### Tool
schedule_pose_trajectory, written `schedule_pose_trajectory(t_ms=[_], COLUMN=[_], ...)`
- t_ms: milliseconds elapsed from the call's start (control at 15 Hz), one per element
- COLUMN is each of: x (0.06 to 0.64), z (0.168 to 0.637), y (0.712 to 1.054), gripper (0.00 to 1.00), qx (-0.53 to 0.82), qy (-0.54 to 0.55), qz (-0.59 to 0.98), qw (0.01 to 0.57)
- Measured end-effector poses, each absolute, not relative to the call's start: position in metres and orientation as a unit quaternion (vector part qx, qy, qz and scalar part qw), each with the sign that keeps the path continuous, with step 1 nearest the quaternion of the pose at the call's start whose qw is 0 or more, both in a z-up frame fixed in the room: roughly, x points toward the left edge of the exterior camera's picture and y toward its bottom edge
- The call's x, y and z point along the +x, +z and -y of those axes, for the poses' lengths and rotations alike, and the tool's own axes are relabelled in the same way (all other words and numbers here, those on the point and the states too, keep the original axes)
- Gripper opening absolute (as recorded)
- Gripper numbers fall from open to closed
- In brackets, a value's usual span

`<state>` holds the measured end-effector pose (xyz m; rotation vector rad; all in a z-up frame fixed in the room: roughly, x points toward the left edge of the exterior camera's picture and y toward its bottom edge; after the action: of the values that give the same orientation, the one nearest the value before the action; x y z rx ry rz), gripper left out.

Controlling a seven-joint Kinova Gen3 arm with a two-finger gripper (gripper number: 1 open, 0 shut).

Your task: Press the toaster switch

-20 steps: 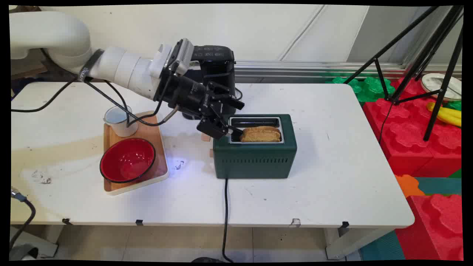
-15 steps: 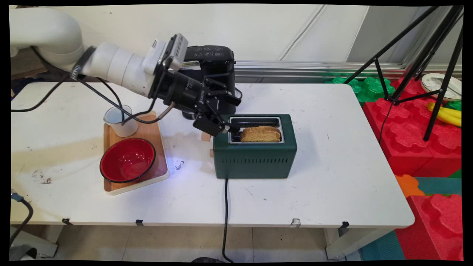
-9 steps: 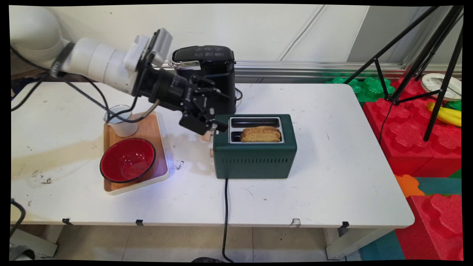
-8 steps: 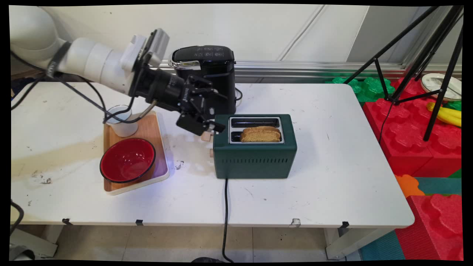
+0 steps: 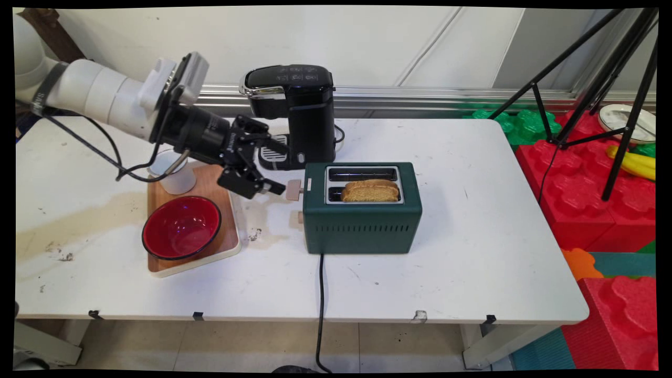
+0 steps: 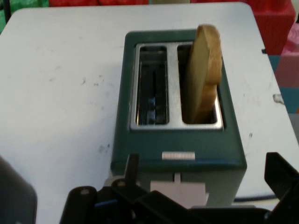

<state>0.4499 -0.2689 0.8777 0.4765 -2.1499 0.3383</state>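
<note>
The white table [image 5: 472,252] is carrying a green toaster [image 5: 362,226], with a bread slice [image 5: 370,191] standing in its near slot. The gripper [image 5: 276,166] is hovering wide open, empty, beside the toaster's lever [image 5: 294,189].

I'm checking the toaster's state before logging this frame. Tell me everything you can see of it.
The toaster is a dark green box with two metal-rimmed slots on top and a row of vents along its near side. It stands upright on the white table, with a black cord running off the near edge. A slice of toast stands in the near slot; the far slot is empty. A pale lever sticks out of its left end, just ahead of the open gripper.
</note>
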Motion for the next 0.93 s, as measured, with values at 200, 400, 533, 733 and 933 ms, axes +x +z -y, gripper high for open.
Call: schedule_pose_trajectory(t_ms=[200, 400, 533, 733, 933], x=[0.462, 0.472, 0.476, 0.479, 0.479], z=[0.265, 0.263, 0.262, 0.262, 0.264], y=[0.874, 0.871, 0.870, 0.867, 0.864], gripper=[1.00, 0.00, 0.00, 0.00, 0.00], qx=[0.196, 0.197, 0.198, 0.201, 0.202], qy=[0.136, 0.135, 0.134, 0.131, 0.130], qz=[0.869, 0.870, 0.870, 0.870, 0.870], qw=[0.434, 0.432, 0.431, 0.430, 0.430])
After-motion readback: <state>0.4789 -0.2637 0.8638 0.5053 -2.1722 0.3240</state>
